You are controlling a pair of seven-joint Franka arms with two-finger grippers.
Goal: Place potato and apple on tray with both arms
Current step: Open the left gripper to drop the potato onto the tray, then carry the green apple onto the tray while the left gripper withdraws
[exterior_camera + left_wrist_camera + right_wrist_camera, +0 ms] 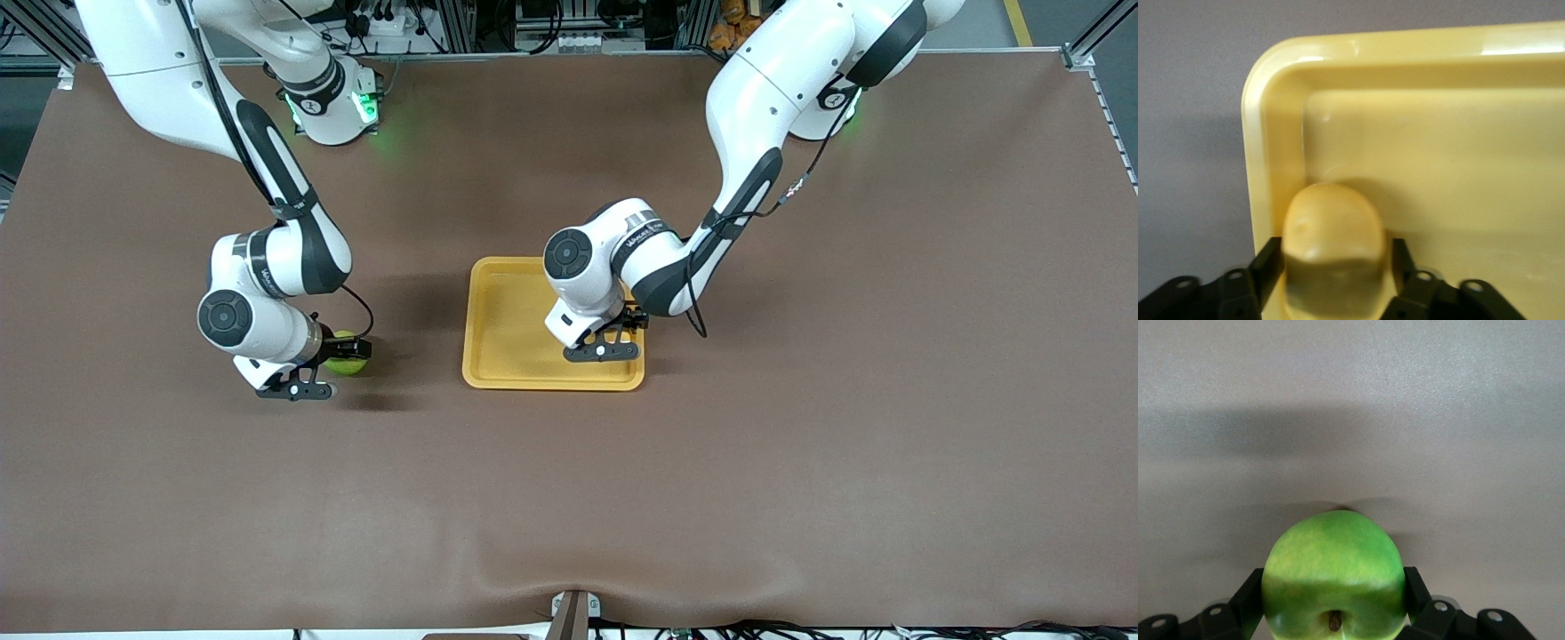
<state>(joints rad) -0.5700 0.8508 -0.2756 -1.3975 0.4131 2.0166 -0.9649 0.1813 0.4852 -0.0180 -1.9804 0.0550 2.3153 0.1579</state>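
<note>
The potato (1331, 220), a yellow-orange lump, lies in the tray (1438, 167) close to one side wall, a little way from a rounded corner. My left gripper (1336, 252) straddles it, open, with a thin gap at one finger. In the front view the left gripper (633, 320) is low over the tray (507, 320), at its edge toward the left arm's end, and the hand hides the potato. The green apple (348, 357) rests on the brown table toward the right arm's end. My right gripper (349, 347) is shut on the apple (1331, 553), one finger pressed against each side.
Brown cloth (800, 400) covers the table all around the tray. The two green-lit arm bases (333, 107) stand along the table edge farthest from the front camera. A small bracket (571, 613) sits at the nearest table edge.
</note>
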